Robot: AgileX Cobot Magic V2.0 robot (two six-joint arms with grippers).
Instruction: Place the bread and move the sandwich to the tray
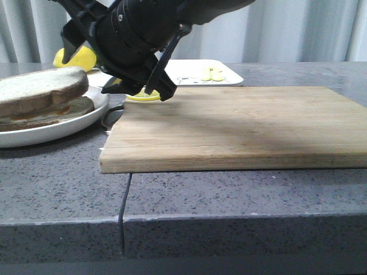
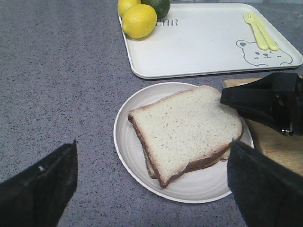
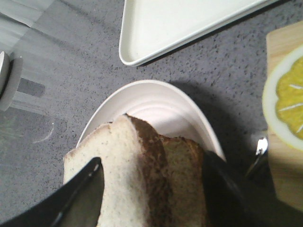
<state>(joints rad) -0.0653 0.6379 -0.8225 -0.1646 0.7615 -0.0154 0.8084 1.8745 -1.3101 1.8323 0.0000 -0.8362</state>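
The sandwich [image 1: 43, 91] lies on the round white plate [image 1: 51, 130] at the left. The pale bread [image 2: 184, 132] is its top slice; the egg is hidden. My right gripper [image 1: 123, 71] reaches in from the right. In the right wrist view it [image 3: 151, 189] is open, with one finger over the top slice [image 3: 118, 165] and the other beside the lower slice, at the plate's rim [image 3: 156, 101]. My left gripper [image 2: 151, 189] hovers above the plate [image 2: 128, 156], open wide and empty. The white tray [image 2: 208, 42] lies just behind the plate.
The wooden board [image 1: 241, 123] lies right of the plate, with a lemon slice [image 1: 143, 96] on its far left corner. A metal utensil [image 3: 258, 151] lies between board and plate. Lemons [image 2: 138, 20], a lime [image 2: 158, 5] and a yellow fork [image 2: 260, 30] are on the tray.
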